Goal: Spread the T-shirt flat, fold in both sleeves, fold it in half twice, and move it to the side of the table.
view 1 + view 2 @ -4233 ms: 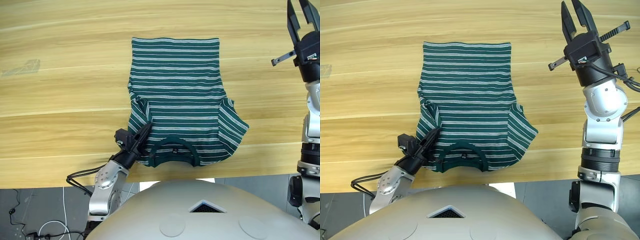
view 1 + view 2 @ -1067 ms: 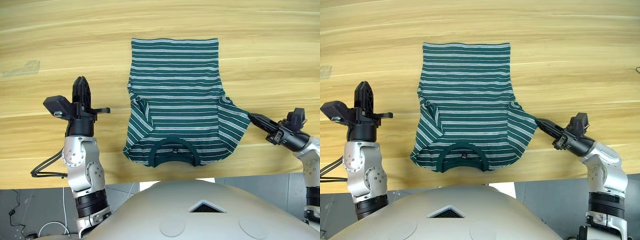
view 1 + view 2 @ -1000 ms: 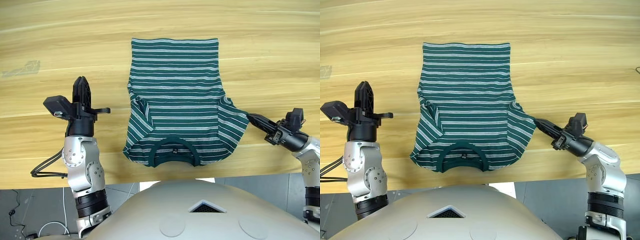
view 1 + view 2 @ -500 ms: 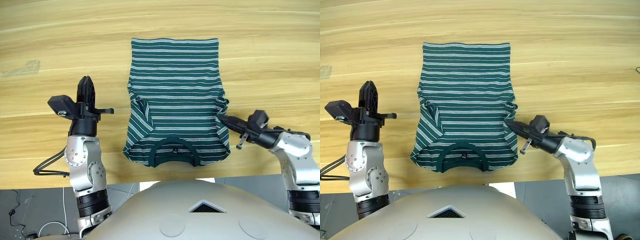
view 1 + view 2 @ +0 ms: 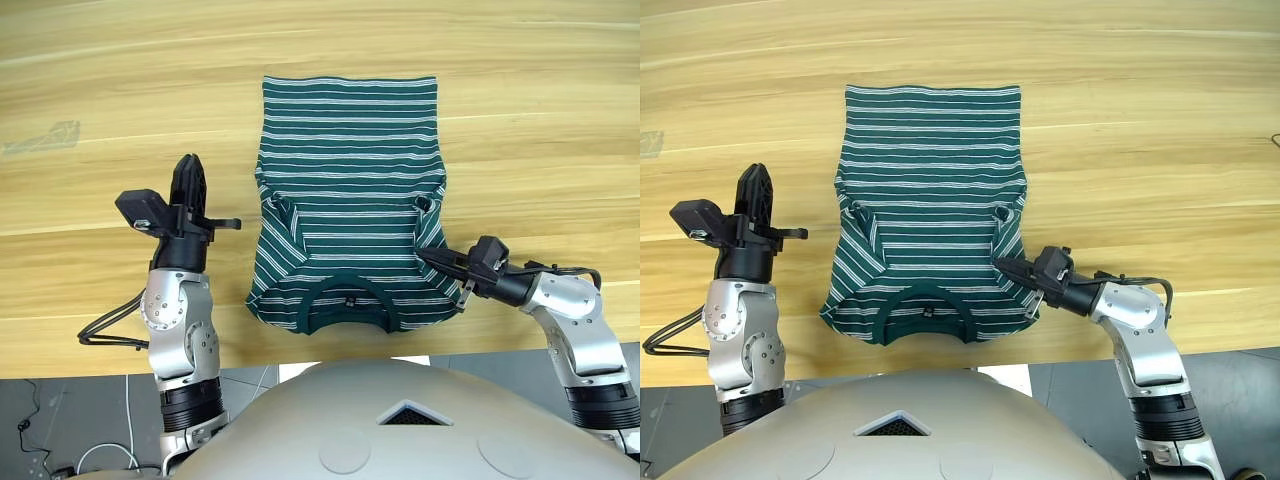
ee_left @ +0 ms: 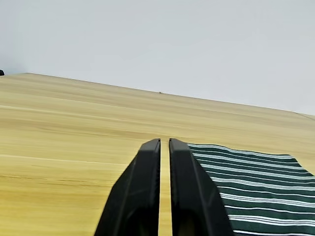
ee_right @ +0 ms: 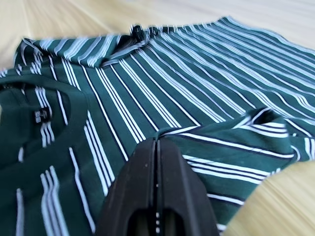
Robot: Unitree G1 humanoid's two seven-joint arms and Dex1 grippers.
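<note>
One green, white-striped shirt [image 5: 350, 150], sleeves [image 5: 283, 232] folded inward; right gripper [image 5: 427, 255] clamps its edge, left gripper [image 5: 187, 166] fingers together.

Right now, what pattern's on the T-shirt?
Dark green T-shirt with thin white stripes, best in the left eye view.

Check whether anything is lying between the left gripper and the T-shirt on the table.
Nothing visible does. The left gripper is off the T-shirt on its left side, not touching it, and only bare wood of the table lies between them.
</note>
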